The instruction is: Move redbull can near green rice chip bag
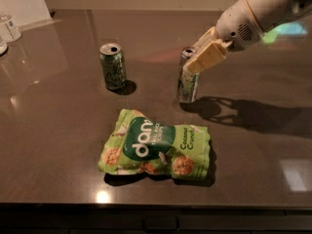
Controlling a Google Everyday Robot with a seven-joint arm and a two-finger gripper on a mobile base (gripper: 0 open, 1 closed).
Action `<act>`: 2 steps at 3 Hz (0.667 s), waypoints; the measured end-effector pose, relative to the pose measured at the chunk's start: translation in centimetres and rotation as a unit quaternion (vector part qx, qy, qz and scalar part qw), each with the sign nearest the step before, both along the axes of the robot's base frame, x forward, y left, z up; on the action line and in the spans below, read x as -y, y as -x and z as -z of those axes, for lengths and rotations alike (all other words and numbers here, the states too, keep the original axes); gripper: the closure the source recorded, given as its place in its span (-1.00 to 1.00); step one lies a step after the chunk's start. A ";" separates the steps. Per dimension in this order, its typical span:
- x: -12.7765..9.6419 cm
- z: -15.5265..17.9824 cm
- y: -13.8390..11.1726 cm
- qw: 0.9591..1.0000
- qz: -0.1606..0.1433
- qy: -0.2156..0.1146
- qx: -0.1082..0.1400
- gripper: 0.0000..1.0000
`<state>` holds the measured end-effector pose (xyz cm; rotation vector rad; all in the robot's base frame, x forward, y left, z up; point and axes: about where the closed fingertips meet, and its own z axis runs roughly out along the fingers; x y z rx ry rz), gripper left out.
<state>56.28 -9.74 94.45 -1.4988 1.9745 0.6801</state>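
Observation:
The redbull can (pixel 187 82), slim and silver-grey, is upright right of centre on the dark table, at or just above its surface. My gripper (pixel 201 58) comes in from the upper right and is shut on the can's upper part, its cream fingers (pixel 208 56) covering the top right of the can. The green rice chip bag (pixel 156 147) lies flat in front of the can, a short gap away to the lower left.
A shorter green can (pixel 113 66) stands left of the redbull can. A clear bottle (pixel 9 27) stands at the far left edge. My white arm (pixel 263 9) reaches in from the upper right. The table's front edge (pixel 156 206) runs below the bag.

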 end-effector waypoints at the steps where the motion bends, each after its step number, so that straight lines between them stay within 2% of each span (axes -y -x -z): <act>1: -0.4 0.8 2.7 1.000 -0.021 0.011 -0.001 1.00; 2: -1.0 1.7 4.2 0.999 -0.027 0.025 0.007 0.67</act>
